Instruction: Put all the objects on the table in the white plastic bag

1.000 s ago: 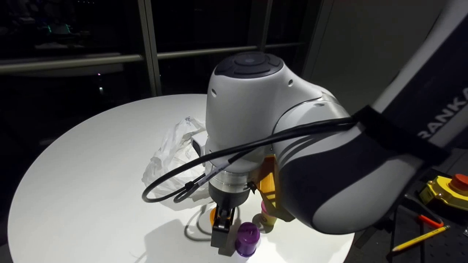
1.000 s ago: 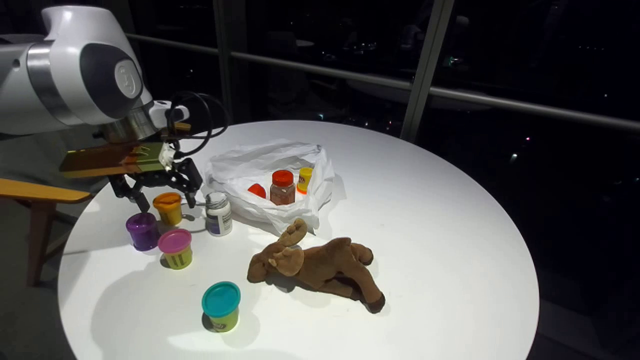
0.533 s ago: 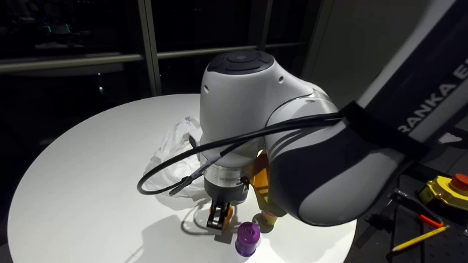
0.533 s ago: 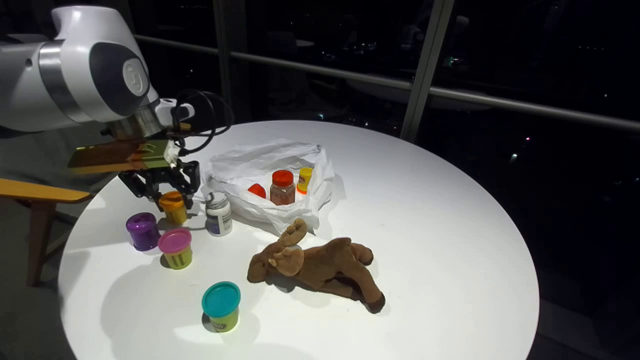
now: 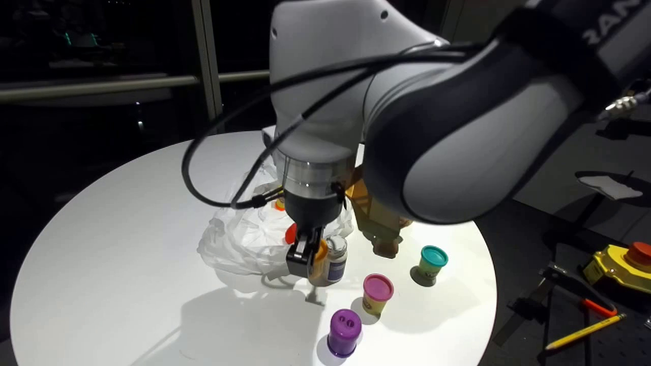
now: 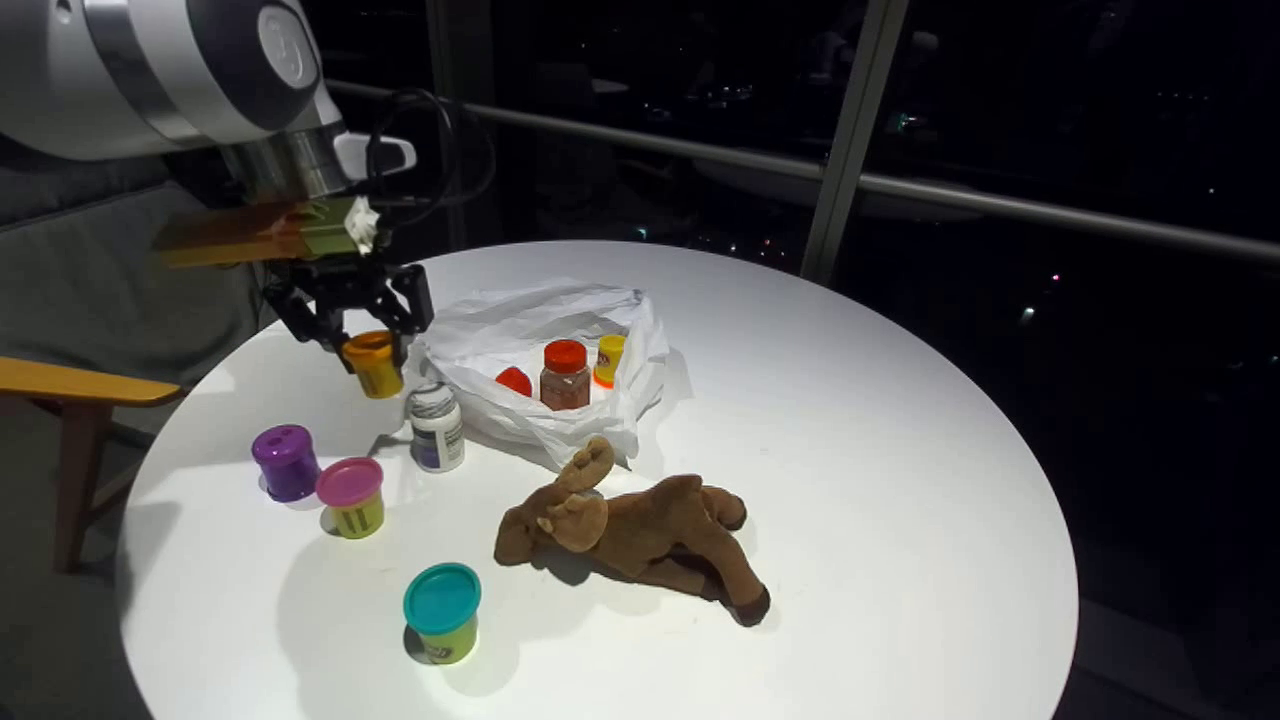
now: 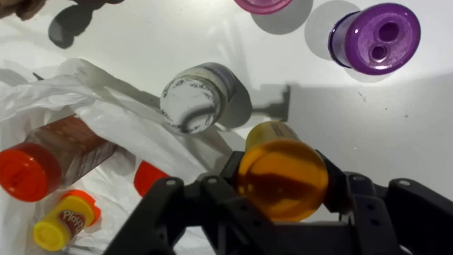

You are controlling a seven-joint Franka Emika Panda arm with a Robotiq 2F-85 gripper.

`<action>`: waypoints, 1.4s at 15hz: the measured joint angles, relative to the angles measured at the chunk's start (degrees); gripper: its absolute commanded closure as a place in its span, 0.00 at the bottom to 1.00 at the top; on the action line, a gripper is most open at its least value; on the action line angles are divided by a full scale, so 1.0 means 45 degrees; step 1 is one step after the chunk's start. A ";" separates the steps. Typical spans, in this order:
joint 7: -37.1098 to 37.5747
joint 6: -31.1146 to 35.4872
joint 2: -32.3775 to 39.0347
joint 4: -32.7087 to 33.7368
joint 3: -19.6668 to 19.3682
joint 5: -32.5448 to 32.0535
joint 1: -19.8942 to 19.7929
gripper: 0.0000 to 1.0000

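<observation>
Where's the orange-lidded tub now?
In an exterior view, the orange-lidded tub is at left, held in the pincer above the table, up-left of the white bottle.

Light falls from above onto the white round table [image 6: 850,480], which stands out pale against a murky room. In both exterior views the windows [image 6: 1130,120] are almost black, pricked by tiny points of light. The Panda arm [image 5: 325,101] throws a broad grey shadow over the table, and its outline is slightly blurred. The teal-lidded tub [image 6: 442,600] casts a dark shadow on one side, a fainter one on the other.

In the wrist view the gripper [image 7: 282,173] is dark and out of focus; the orange-lidded tub [image 7: 279,191] looks soft and glossy. The purple pencil sharpener [image 7: 375,39] is crisper, with white glints. A curved shadow crosses the cap of the white bottle [image 7: 193,102], and folds of the white plastic bag [image 7: 138,131] are pale, low in contrast.
</observation>
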 measured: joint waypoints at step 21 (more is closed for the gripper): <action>0.0910 -0.0159 0.4583 0.6258 -0.0364 0.0192 -0.1749 0.37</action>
